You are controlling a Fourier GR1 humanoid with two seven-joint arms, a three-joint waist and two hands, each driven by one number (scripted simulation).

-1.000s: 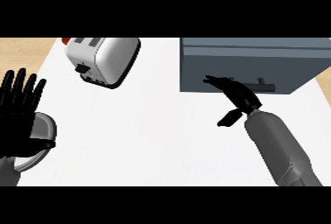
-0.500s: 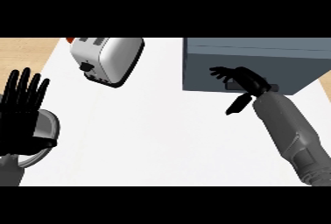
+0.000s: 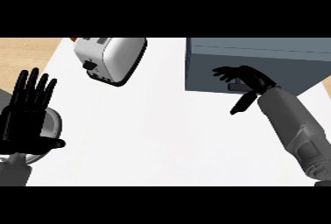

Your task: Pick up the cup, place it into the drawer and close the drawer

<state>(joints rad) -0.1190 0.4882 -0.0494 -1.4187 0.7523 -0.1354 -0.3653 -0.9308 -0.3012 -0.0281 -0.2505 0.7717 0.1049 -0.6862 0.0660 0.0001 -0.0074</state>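
Your right hand (image 3: 249,79) has stayed at drawer (image 3: 252,65) front, fingers spread, holding nothing. Drawer face looks flush. Left hand (image 3: 29,114) rests open at left edge, unchanged. Cup: you can't see it; maybe inside drawer.

1 head view, steeply above counter (image 3: 161,131)

**Open counter between toaster and drawer unit**

A wide bare stretch of white counter (image 3: 168,131) lies ahead of me, free to cross. The toaster (image 3: 111,57) blocks the far left; the grey drawer unit (image 3: 258,61) walls off the far right, just beside my right hand (image 3: 249,78).
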